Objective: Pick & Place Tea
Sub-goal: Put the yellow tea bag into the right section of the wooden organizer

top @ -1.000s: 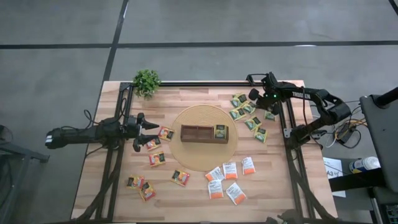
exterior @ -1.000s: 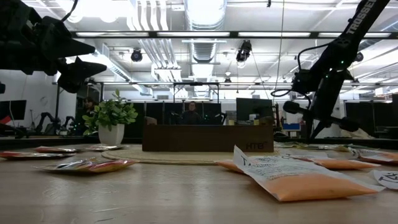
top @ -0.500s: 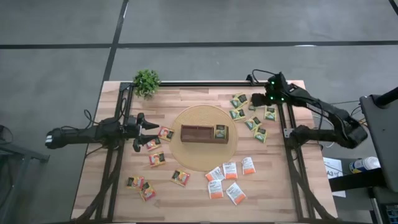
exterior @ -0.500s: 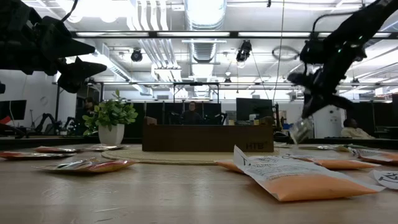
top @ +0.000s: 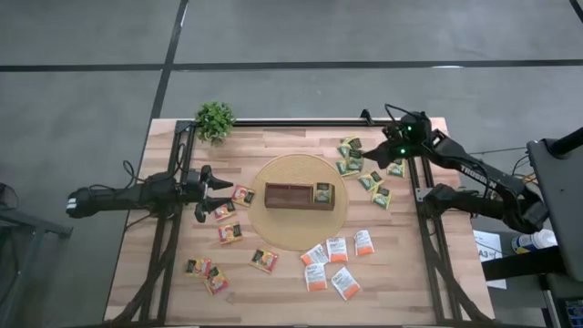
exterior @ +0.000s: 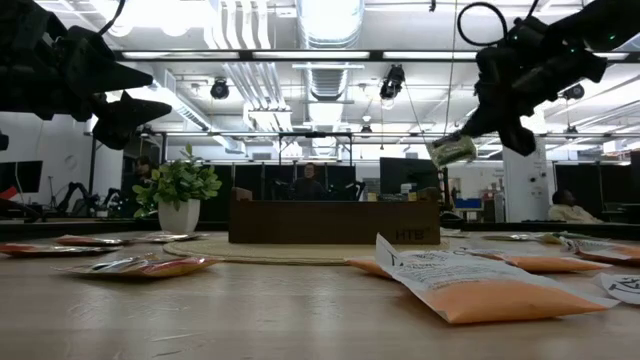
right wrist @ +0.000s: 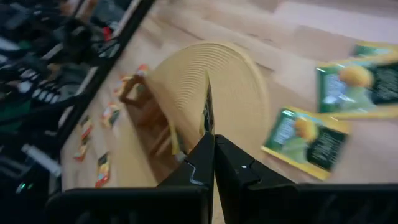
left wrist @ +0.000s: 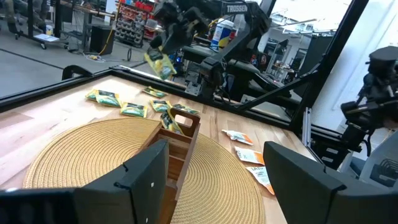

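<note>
Above the table's right side: your right gripper [exterior: 470, 135] is clamped on a green-yellow sachet [exterior: 452, 150], lifted clear of the wood.
Left gripper [top: 221, 191]: fingers apart, hovering beside the round mat [top: 291, 173].
Box [top: 299, 195]: on the mat.

Sachet [right wrist: 207, 112] edge-on — print unreadable.

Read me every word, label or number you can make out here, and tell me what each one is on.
"TROSSEN": on the right arm, seen in the left wrist view.
"HTB", or something close to it: on the front of the box, low view; not certain.
Sachets: the print is too small or blurred to read.
</note>
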